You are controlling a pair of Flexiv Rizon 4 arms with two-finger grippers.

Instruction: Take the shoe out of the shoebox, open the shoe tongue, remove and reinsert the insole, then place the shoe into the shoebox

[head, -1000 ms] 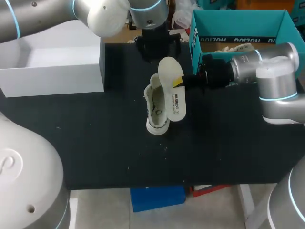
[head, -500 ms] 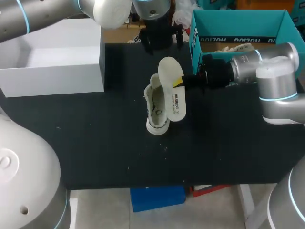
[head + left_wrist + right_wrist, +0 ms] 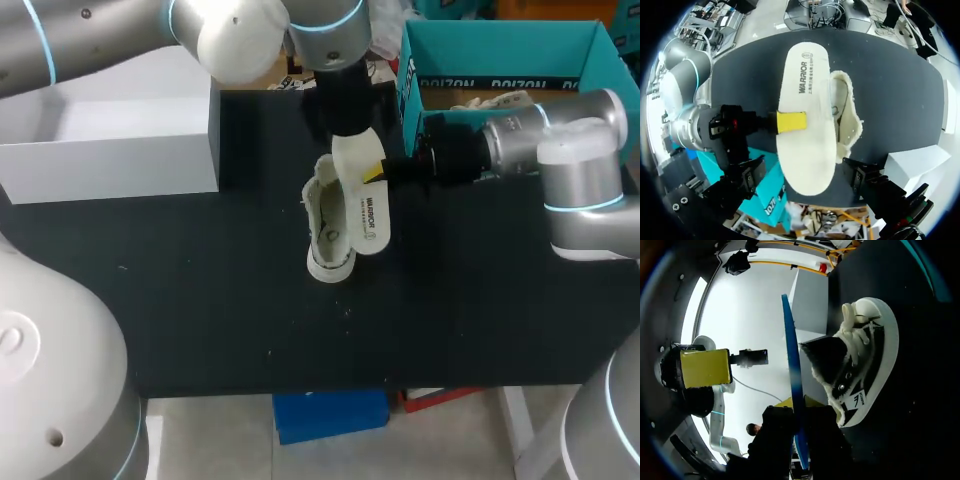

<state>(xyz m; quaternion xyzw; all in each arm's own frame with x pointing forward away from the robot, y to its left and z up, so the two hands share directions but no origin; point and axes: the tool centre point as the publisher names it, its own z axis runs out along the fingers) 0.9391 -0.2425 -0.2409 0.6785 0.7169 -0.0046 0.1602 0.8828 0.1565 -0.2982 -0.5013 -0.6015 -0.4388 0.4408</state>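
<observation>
The light, bendy insole (image 3: 360, 195), best pinched flat near an end, is clamped at its right edge by the right gripper (image 3: 376, 172) beside the mid-table shoe (image 3: 326, 228), with the left gripper (image 3: 343, 128) fingers apart at its far end

Insole (image 3: 364, 208) over shoe (image 3: 325, 225); shoebox (image 3: 500, 42) right, behind.

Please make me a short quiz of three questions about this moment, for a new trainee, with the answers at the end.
1. True or false: the insole sits inside the shoe.
2. The shoe stands: A in the teal shoebox; B on the black table; C in the white box.
3. Fill in: my ___ gripper is shut on the insole.
Key: 1 false; 2 B; 3 right gripper.
</observation>
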